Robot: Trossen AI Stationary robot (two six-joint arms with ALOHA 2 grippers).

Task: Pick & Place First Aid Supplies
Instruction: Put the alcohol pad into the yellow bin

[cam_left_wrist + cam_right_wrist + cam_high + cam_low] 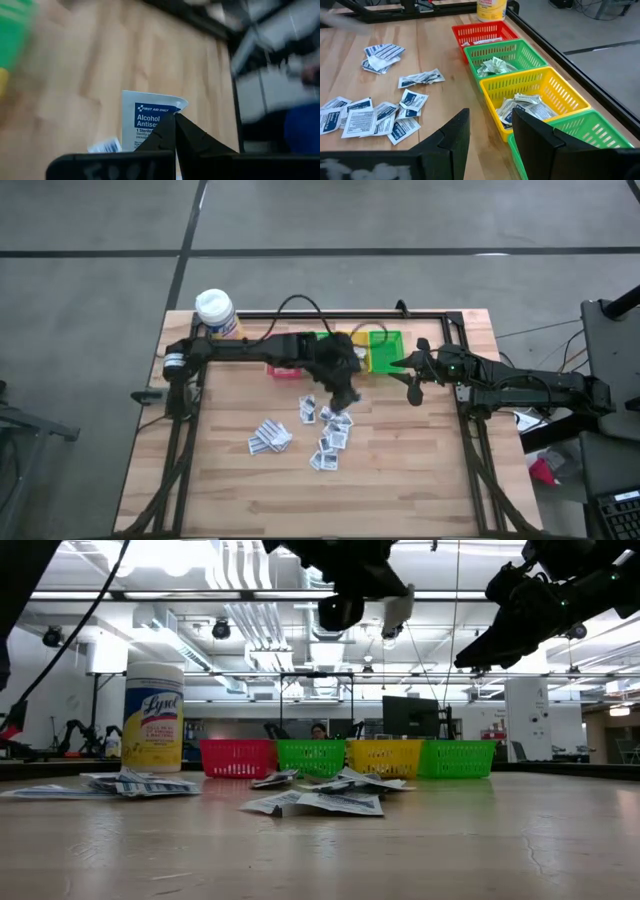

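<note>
My left gripper (345,387) hovers high over the middle of the table, shut on a white sachet with blue "Alcohol Antiseptic" print (150,117); in the low view the sachet (397,606) shows as a pale piece beside the left gripper (365,595). More sachets (325,438) lie flat on the wood below it, with another small heap (270,438) to their left. My right gripper (415,387) is open and empty, raised near the bins; its wrist view shows the row of bins, with the scattered sachets (370,117) off to the left. My left gripper pinches the sachet between its two fingers at the sachet's upper right corner (172,109), beside the fingertips (167,130). The sachet is lifted clear of the table. The fingers hide the rest of the contact.
Four bins stand in a row at the far edge: red (482,31), green (502,57), yellow (540,95) and a second green (580,137); the first three show packets inside. A white-capped yellow bottle (216,312) stands at the far left corner. A black frame (470,430) borders the table.
</note>
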